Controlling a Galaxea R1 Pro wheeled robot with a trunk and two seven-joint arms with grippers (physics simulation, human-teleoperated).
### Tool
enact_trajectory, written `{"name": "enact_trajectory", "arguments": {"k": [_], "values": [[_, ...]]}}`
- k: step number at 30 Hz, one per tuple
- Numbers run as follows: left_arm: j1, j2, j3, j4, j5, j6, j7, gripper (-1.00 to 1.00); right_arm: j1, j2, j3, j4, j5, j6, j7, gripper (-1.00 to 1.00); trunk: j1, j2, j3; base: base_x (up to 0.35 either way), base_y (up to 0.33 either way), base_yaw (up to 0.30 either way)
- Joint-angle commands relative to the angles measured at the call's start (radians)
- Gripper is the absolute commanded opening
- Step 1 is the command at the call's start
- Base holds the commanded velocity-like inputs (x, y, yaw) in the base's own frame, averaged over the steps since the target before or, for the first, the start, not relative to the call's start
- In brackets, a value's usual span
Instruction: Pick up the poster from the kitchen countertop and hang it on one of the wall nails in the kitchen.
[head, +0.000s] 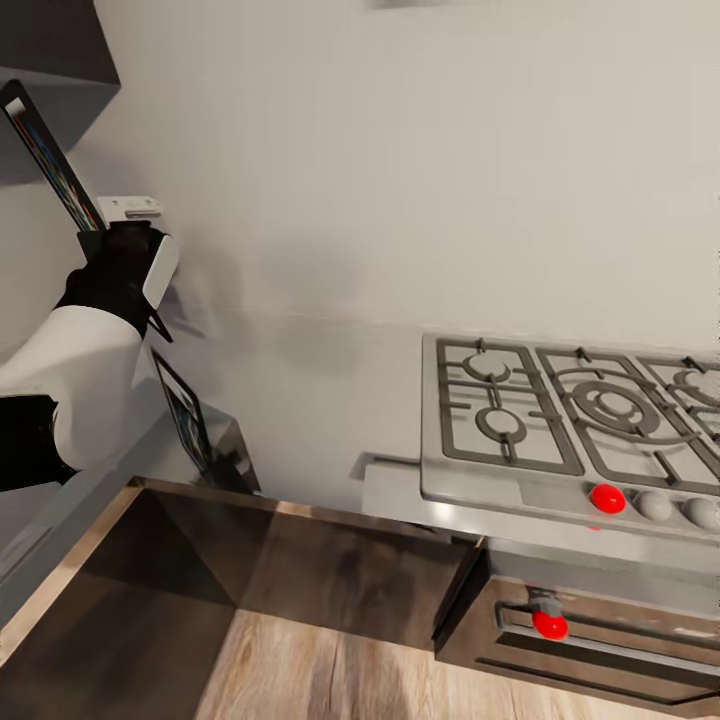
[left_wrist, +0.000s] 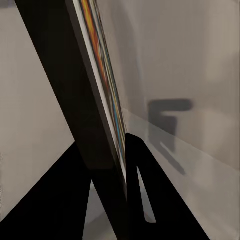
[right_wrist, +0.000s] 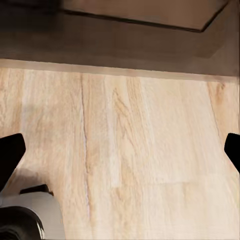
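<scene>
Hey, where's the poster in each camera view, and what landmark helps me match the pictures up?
Head view: the poster is at upper left, seen edge-on, held up by the left gripper.
Left wrist view: it runs diagonally through the middle, clamped between the fingers.
Right wrist view: not in it; wooden floor.
Shared landmark: the pale wall.

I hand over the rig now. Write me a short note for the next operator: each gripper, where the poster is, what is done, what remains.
Left gripper: shut on the poster, holding it by its edge, raised in front of the pale wall, seen nearly edge-on.
Right gripper: open, holding nothing, pointing down at the wooden floor.
Kitchen countertop: the poster is off it; the gas hob is to the right.
Done: the pick-up.
Left: find a wall nail, which I cannot make out in these pictures, bring the poster flat to the wall and hang it there.
</scene>
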Motion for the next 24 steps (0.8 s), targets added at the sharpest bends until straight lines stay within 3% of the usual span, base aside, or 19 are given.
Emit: {"name": "enact_trajectory", "arguments": {"k": [1, 2, 5, 7, 11, 13, 18, 24], "values": [[-0.001, 0.000, 0.000, -0.002, -0.002, 0.007, 0.002, -1.00, 0.001, 0.010, 0.003, -0.072, 0.003, 0.008, -0.030, 1.00, 0.000, 0.000, 0.001, -0.022, 0.000, 0.000], [-0.001, 0.000, 0.000, -0.002, -0.001, 0.007, 0.002, -1.00, 0.001, 0.016, 0.004, -0.106, 0.005, 0.019, -0.043, 1.00, 0.000, 0.000, 0.003, -0.017, 0.000, 0.000], [-0.001, 0.000, 0.000, -0.002, -0.001, 0.007, 0.002, -1.00, 0.001, 0.033, 0.006, -0.259, 0.031, 0.143, -0.084, 1.00, 0.000, 0.000, 0.008, -0.009, 0.000, 0.000], [0.000, 0.000, 0.000, -0.002, -0.001, 0.008, 0.002, -1.00, 0.001, 0.043, 0.008, -0.474, 0.066, 0.415, -0.102, 1.00, 0.000, 0.000, 0.011, -0.003, 0.000, 0.000], [-0.001, 0.000, 0.001, -0.002, -0.001, 0.008, 0.001, -1.00, 0.002, 0.048, 0.011, -0.670, 0.074, 0.642, -0.105, 1.00, 0.000, 0.000, 0.017, -0.001, 0.000, 0.000], [0.000, 0.000, 0.001, -0.001, 0.000, 0.008, 0.001, -1.00, 0.002, 0.050, 0.013, -0.743, 0.074, 0.714, -0.106, 1.00, 0.000, 0.000, 0.021, 0.000, 0.000, 0.000], [-0.001, 0.000, 0.001, -0.001, 0.000, 0.009, 0.001, -1.00, 0.002, 0.051, 0.015, -0.755, 0.074, 0.759, -0.102, 1.00, 0.000, 0.000, 0.029, 0.000, 0.000, 0.000], [0.000, 0.000, 0.001, -0.001, 0.000, 0.010, 0.001, -1.00, 0.002, 0.051, 0.015, -0.683, 0.074, 0.637, -0.103, 1.00, 0.000, 0.000, 0.038, -0.165, 0.000, 0.000]]}}
